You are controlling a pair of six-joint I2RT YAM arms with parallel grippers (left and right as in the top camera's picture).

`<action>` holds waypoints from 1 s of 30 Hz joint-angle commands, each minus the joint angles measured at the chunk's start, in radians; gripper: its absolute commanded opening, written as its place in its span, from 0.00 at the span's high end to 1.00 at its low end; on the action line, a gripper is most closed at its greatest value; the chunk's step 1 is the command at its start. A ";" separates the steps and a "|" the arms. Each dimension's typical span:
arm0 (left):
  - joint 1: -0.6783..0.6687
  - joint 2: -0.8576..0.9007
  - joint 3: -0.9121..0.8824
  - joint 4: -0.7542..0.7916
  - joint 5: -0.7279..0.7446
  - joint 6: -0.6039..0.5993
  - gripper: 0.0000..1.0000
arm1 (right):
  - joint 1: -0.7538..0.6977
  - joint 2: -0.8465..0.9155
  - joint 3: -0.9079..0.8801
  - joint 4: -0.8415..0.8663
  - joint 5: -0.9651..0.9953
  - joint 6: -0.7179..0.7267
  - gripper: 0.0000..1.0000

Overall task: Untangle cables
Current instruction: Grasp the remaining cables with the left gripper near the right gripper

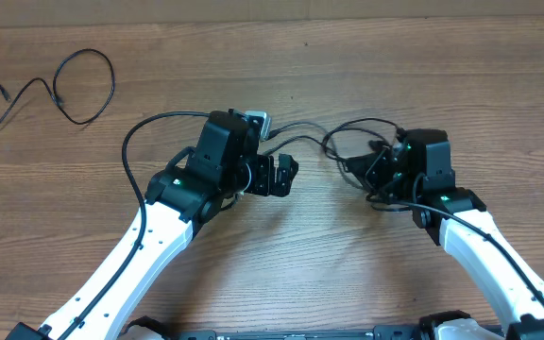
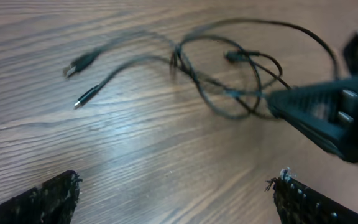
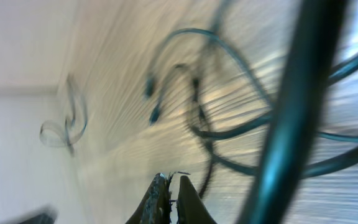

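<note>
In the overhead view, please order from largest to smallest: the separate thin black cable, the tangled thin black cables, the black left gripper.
1. Tangled thin black cables: largest spread.
2-3. Separate thin black cable and black left gripper: similar size, so I do not rank them.

A wooden table (image 1: 348, 274) fills almost the whole overhead view, mid-brown, its grain running from left to right in long darker streaks. Along the top edge of that view a paler strip (image 1: 253, 6) lies beyond the wood. From the left wrist, the boards (image 2: 166, 168) show soft glare across their grain. From the right wrist, the wood is blurred, and a pale, plain surface (image 3: 17, 50) lies beyond it at the left.
</note>
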 commanded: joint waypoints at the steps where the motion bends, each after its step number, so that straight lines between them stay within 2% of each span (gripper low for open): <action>1: -0.003 0.013 0.003 0.015 -0.079 -0.110 0.00 | 0.041 -0.039 0.046 -0.010 -0.076 -0.137 0.96; 6: -0.004 0.029 0.003 0.031 -0.077 -0.178 0.00 | 0.060 -0.089 0.086 -0.007 -0.119 -0.169 0.96; 12: -0.005 0.080 0.003 0.033 -0.020 -0.163 0.00 | 0.058 -0.133 0.092 0.075 -0.179 -0.153 0.96; 17: -0.005 0.127 0.003 0.086 0.119 -0.042 0.00 | 0.058 -0.136 0.092 0.138 -0.164 -0.080 0.96; 18: -0.003 0.129 0.003 0.104 0.163 0.011 0.00 | 0.058 -0.136 0.092 0.138 -0.127 -0.026 0.96; 24: -0.003 0.126 0.003 0.123 0.279 0.151 0.00 | 0.037 -0.136 0.092 0.178 -0.054 0.139 0.96; 27: -0.004 0.126 0.003 0.152 0.386 0.236 0.00 | 0.023 -0.136 0.092 0.290 -0.053 0.155 0.96; 30: -0.004 0.126 0.003 0.206 0.488 0.296 0.01 | 0.022 -0.136 0.092 0.322 -0.018 0.155 0.96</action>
